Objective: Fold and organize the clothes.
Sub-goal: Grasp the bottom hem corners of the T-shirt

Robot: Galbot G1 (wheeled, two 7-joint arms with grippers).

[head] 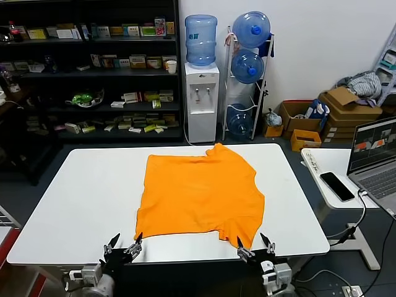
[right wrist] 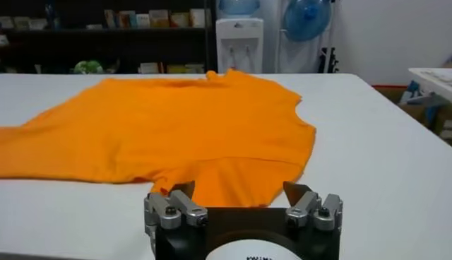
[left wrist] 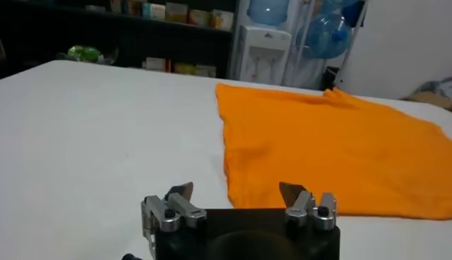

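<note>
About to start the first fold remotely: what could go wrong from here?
1. The T-shirt lies skewed, its near hem slanted, so a matched pull could fold it crooked.
2. The right claw sits by a drooping corner, the left claw just off the near-left corner; uneven grabs could bunch fabric.
3. Both open claws hover at the table edge; a low approach might scrape it.

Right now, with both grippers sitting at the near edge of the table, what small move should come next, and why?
Probably bring the right gripper forward onto the orange T-shirt's near sleeve corner. Both it and the left gripper are open and hold nothing, and the shirt lies spread on the white table, not yet folded.
</note>
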